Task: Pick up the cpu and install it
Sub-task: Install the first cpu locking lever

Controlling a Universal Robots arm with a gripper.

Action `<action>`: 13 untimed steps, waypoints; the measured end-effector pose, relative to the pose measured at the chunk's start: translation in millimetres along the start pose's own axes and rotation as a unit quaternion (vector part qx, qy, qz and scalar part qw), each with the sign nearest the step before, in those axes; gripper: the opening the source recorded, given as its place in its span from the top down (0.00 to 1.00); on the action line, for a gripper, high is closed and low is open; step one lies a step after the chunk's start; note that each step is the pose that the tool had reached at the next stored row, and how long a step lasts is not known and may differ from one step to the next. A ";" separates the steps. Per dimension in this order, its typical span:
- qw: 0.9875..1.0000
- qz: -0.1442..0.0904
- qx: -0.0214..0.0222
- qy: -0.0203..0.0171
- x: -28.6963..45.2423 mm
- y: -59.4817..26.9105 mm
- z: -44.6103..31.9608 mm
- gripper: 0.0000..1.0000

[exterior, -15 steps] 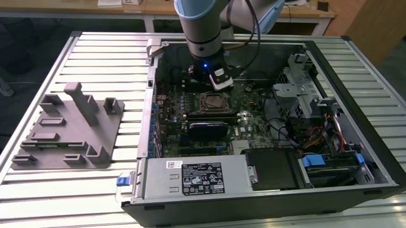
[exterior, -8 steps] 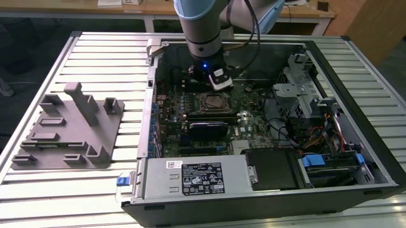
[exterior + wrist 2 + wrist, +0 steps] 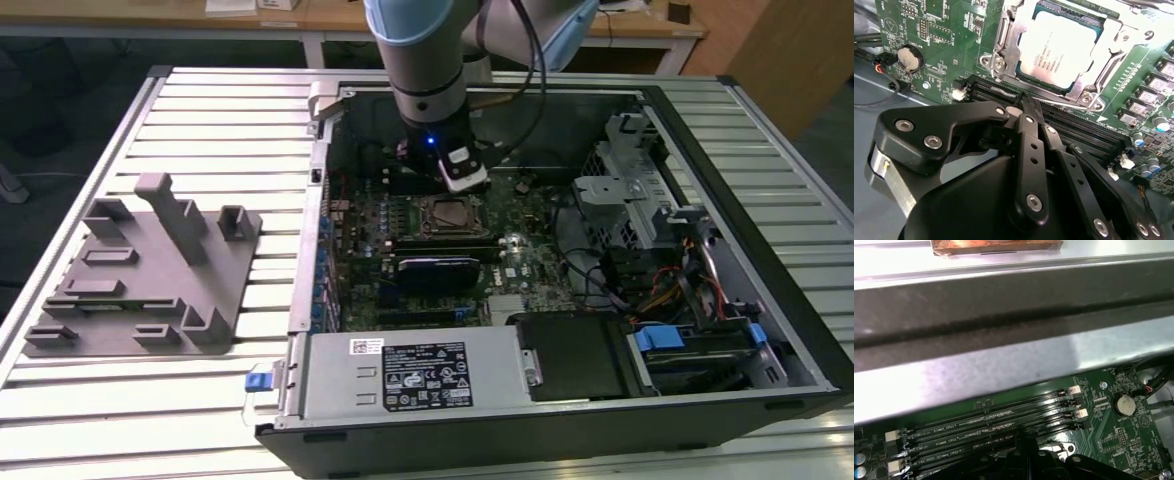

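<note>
The cpu [image 3: 1061,47] lies flat in the socket [image 3: 1004,55] on the motherboard [image 3: 949,30], pale silvery top up, with the metal socket frame around it on all sides. In the exterior view the same chip [image 3: 445,213] sits near the middle of the open computer case [image 3: 747,250], which rests on the slatted bench [image 3: 200,110].

The pincer [image 3: 1029,102] hangs just off the socket's edge, over the dark memory slots [image 3: 1079,127] that run beside the socket. Its two fingers meet at their tips with no gap showing and nothing between them: it is closed and empty.

Judged from this, the pick-and-carry part looks done and the work stands at the seating stage, the chip already down in its place and released. Whether it is fully settled on the contacts cannot be told. Any further move here calls for great care: straight, gentle contact on the flat top only, no sideways push, and clearance from the frame and the slots alongside.

The grey plastic block [image 3: 134,275] with upright posts stands on the bench well apart from the socket, outside the case.
</note>
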State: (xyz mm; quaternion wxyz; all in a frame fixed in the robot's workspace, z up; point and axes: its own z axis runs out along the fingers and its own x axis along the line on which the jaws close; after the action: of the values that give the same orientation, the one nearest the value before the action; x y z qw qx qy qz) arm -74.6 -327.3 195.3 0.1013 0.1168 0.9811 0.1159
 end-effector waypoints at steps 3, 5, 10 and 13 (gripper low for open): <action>1.000 0.000 0.000 0.000 0.3 -0.4 1.4 0.89; 1.000 0.000 0.000 -0.001 0.4 -0.6 2.1 0.89; 1.000 0.000 0.000 -0.001 0.3 -1.1 3.2 0.89; 1.000 0.000 0.001 -0.002 0.0 -1.7 3.8 0.89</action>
State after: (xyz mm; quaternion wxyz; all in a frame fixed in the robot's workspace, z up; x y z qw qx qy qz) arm -74.0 -328.1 191.3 0.1030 0.1166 0.9811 0.1151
